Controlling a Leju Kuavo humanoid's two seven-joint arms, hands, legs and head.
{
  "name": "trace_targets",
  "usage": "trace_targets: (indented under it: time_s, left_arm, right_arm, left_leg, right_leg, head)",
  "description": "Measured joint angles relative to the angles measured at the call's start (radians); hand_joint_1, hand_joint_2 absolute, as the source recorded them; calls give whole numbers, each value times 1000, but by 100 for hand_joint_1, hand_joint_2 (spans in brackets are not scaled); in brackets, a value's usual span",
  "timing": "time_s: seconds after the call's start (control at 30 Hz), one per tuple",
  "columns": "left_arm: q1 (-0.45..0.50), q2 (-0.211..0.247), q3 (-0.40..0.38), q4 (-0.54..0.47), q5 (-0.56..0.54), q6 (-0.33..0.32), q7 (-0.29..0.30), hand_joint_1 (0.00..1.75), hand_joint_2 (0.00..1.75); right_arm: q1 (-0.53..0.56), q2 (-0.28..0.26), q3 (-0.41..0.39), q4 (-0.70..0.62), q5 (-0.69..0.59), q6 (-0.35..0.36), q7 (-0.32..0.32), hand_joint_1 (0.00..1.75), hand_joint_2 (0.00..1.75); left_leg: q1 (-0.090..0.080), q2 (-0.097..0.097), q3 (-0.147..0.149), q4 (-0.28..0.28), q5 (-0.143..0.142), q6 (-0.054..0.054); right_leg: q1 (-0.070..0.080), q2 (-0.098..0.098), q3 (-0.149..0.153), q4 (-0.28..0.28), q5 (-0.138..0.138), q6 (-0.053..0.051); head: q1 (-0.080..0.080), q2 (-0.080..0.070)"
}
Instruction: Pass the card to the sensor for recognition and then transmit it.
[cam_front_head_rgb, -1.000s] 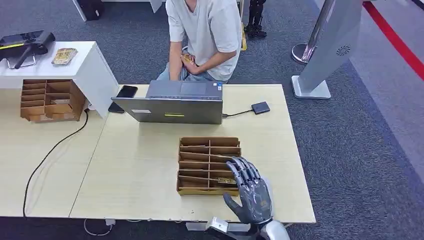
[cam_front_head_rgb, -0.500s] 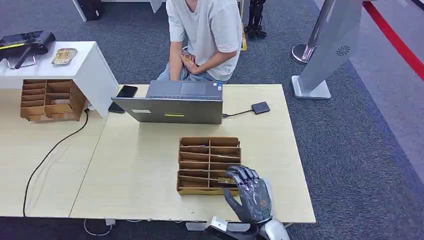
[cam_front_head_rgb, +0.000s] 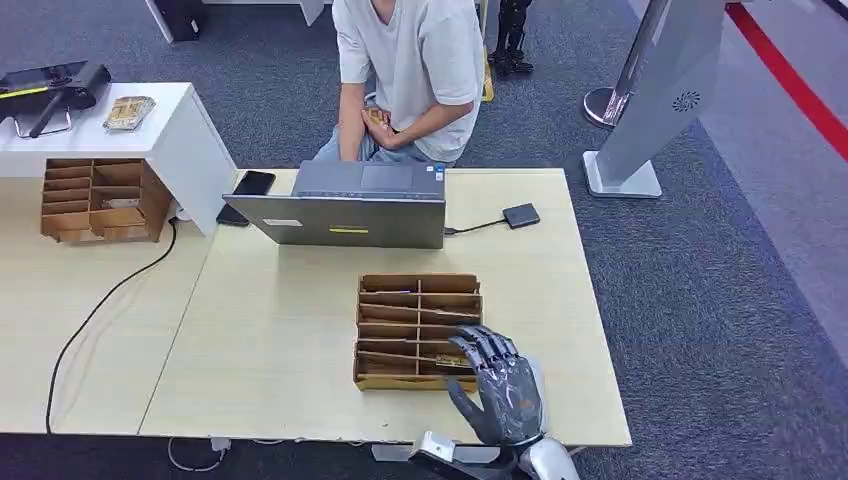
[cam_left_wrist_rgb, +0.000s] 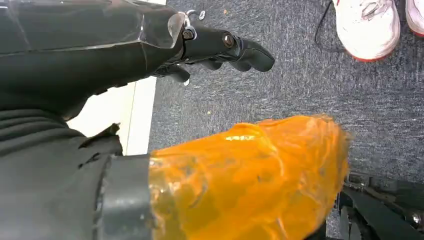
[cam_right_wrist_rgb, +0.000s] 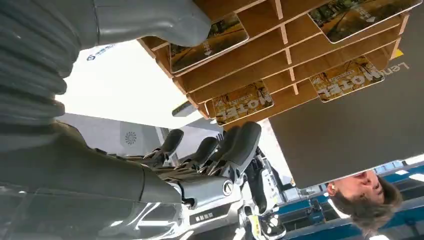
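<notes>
Printed cards (cam_right_wrist_rgb: 209, 41) lie in the slots of a brown wooden organizer (cam_front_head_rgb: 417, 330), which sits on the pale wooden surface (cam_front_head_rgb: 280, 340) at lower centre of the head view. In the right wrist view, several cards show motel lettering, each in its own slot. Right hand (cam_front_head_rgb: 497, 385), grey and dark, rests at the organizer's near right corner, fingers (cam_front_head_rgb: 482, 345) curled over the nearest slots and thumb beside the front wall; whether it grips a card cannot be told. Left hand (cam_left_wrist_rgb: 220, 47), in the left wrist view, hangs above grey carpet with fingers stretched out and nothing in them.

Beyond the organizer, toward the upper centre of the frame, stands a grey laptop (cam_front_head_rgb: 345, 205), with a small dark sensor box (cam_front_head_rgb: 521, 215) cabled to its right. A person (cam_front_head_rgb: 410, 70) in a pale shirt sits behind the surface. At upper left, a second wooden organizer (cam_front_head_rgb: 100, 200) stands beside a white cabinet (cam_front_head_rgb: 185, 140).
</notes>
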Motion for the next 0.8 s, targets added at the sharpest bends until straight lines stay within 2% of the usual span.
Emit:
trace_targets:
  time_s: [0.8]
  left_arm:
    - [0,0,0,0,3,0,-1,0,0]
  right_arm:
    - [2,3,0,5,-2,2,1,56,175]
  left_leg:
    - [0,0,0,0,0,0]
  right_leg:
    - [0,0,0,0,0,0]
  head:
    - [0,0]
